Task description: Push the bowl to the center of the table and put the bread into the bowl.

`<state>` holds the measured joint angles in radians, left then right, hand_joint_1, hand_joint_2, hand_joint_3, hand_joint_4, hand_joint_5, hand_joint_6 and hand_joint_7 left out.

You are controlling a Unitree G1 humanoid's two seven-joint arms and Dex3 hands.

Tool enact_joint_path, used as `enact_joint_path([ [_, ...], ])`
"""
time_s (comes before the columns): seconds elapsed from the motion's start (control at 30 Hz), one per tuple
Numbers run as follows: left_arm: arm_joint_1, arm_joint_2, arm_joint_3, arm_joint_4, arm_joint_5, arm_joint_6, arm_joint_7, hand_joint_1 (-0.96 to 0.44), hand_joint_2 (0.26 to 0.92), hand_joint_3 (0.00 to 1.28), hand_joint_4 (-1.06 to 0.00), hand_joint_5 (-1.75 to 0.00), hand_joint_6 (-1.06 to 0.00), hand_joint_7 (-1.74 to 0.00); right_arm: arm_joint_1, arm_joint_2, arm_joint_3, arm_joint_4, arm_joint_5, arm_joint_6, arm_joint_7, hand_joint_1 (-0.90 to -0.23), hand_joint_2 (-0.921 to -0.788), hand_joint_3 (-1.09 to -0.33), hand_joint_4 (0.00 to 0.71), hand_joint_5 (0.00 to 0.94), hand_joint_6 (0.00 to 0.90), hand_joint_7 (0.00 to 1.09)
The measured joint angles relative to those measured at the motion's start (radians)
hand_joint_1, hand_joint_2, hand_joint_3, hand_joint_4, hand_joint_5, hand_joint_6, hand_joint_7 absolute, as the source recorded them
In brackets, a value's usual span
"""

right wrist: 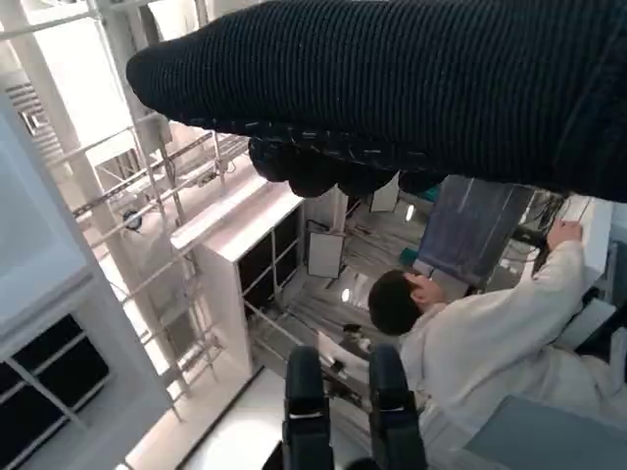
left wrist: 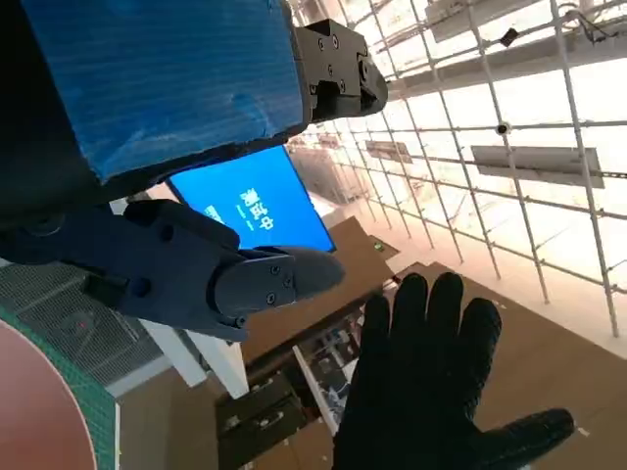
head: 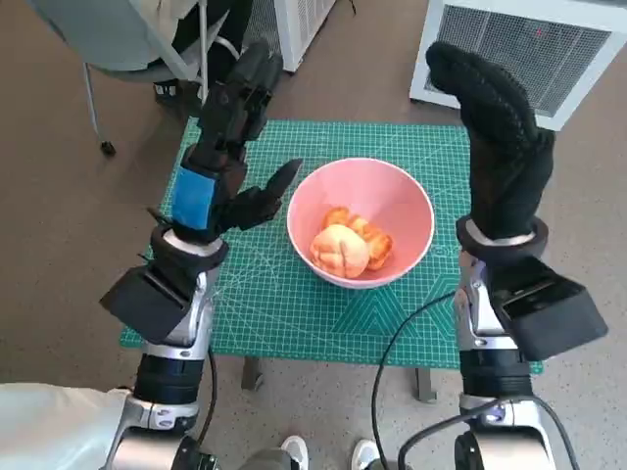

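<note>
1. Pink and smooth-walled, one bowl is seen near the middle of the green cutting mat that covers the counter; it is judged light, rigid and likely to slide readily on the mat, so it would best be nudged at the rim or outer wall rather than lifted.
2. Bread is seen already lying inside the bowl, toward its near side: two pieces are counted, a pale round bun in front and a darker orange-brown piece behind and touching it. Both are judged soft, light and easily dented, so a loose hold around the sides would suit them.
3. The left hand is held above the mat just beside the bowl's left rim, its fingers apart and nothing held; contact with the bowl cannot be confirmed.
4. The right hand is raised upright to the right of the bowl, fingers extended and spread in the left wrist view, nothing held.
5. Two hands, one bowl and one mat are counted; both parts of the task are judged essentially done.
</note>
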<state>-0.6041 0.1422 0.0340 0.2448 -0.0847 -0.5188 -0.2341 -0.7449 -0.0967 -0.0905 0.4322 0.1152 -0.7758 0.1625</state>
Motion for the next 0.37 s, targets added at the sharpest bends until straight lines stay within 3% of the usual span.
enact_joint_path([
  [0.37, 0.000, -0.009, 0.000, 0.007, -0.003, -0.039, -0.010, -0.43, 0.921, 0.50, -0.21, -0.01, -0.11, -0.31, -0.001, 0.000, 0.001, 0.008, 0.002, 0.000, 0.010, -0.538, -0.921, -0.728, 0.386, 0.022, 0.045, 0.77],
])
